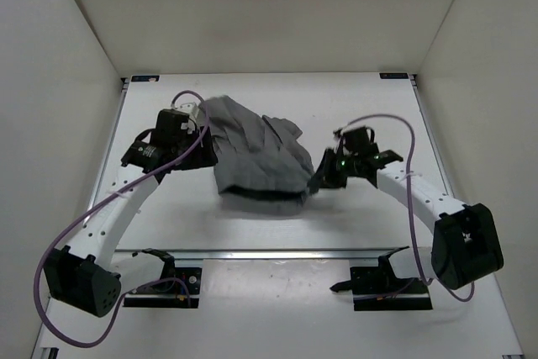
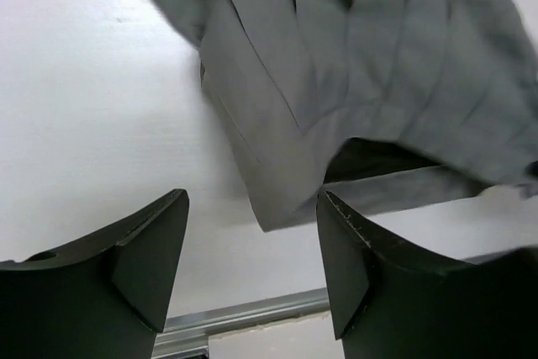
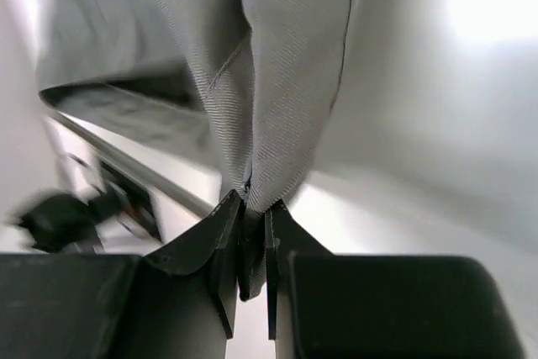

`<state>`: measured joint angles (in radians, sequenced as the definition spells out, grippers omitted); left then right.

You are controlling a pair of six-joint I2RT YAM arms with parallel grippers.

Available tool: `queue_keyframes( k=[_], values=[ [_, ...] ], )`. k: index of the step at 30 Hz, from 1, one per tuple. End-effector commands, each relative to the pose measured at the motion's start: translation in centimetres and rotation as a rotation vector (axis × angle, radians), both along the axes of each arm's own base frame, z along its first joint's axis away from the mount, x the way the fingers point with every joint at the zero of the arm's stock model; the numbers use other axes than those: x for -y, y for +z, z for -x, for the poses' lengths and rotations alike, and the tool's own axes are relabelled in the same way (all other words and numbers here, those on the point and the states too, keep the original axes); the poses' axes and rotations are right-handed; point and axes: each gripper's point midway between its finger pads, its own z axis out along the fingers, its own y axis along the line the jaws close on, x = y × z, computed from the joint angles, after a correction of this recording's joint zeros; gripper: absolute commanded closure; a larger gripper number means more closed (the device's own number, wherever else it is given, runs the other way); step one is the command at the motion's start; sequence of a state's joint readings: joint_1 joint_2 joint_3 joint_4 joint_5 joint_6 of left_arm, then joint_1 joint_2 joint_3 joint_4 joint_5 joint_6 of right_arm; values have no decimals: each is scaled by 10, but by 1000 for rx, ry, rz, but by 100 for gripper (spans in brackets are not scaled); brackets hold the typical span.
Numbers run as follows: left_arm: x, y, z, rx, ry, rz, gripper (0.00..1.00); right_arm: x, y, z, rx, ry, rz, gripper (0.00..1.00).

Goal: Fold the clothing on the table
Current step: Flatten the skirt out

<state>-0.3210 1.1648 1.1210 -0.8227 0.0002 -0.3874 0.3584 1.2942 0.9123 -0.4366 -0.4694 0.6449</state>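
— Any lettering in sight?
— None I can read: the clothing [image 1: 252,153] shows no print, the table [image 1: 361,216] no marks.
— Labels, numbers?
— Nothing legible from either of my wrist views.

The left gripper [image 2: 252,203] holds its two black fingers [image 2: 143,266] apart, with nothing between them. Beyond them, a grey pleated fabric garment [image 2: 370,81] fills the upper right over the flat white table [image 2: 92,140], one lower corner pointing toward the gap. A metal rail [image 2: 244,313] runs along the bottom.

Soft, even light fills the top view; the clothing [image 1: 252,157] casts a faint shadow on the table [image 1: 353,216]. The right wrist view glares white upper right and is blurred lower left
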Motion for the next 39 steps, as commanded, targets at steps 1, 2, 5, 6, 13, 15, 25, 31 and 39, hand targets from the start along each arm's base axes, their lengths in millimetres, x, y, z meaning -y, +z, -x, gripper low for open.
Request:
queue_keyframes(
  k=[1, 2, 5, 6, 13, 15, 25, 31, 39],
  values=[
    [9, -12, 18, -32, -37, 35, 27, 0, -32, 46, -119, 61, 12, 100],
    [8, -20, 20, -50, -33, 37, 27, 7, -47, 56, -149, 64, 51, 100],
    [21, -33, 26, -76, -68, 47, 28, 20, -69, 69, -184, 69, 137, 100],
    [22, -43, 31, -98, -70, 32, 27, 24, -74, 71, -200, 67, 140, 100],
    [21, -121, 82, -295, -36, -26, 26, 36, -77, 65, -177, 41, 152, 100],
    [25, -131, 84, -288, -17, 5, 25, 36, -79, 63, -167, 49, 159, 100],
    [61, -163, 79, -318, 18, 51, 24, 31, -78, 61, -157, 59, 150, 100],
    [74, -184, 82, -374, -12, 26, 87, 36, -75, 59, -149, 48, 151, 100],
    [60, -47, -24, -93, 55, 114, 100, 60, -7, -3, 21, -4, 144, 100]
  ],
)
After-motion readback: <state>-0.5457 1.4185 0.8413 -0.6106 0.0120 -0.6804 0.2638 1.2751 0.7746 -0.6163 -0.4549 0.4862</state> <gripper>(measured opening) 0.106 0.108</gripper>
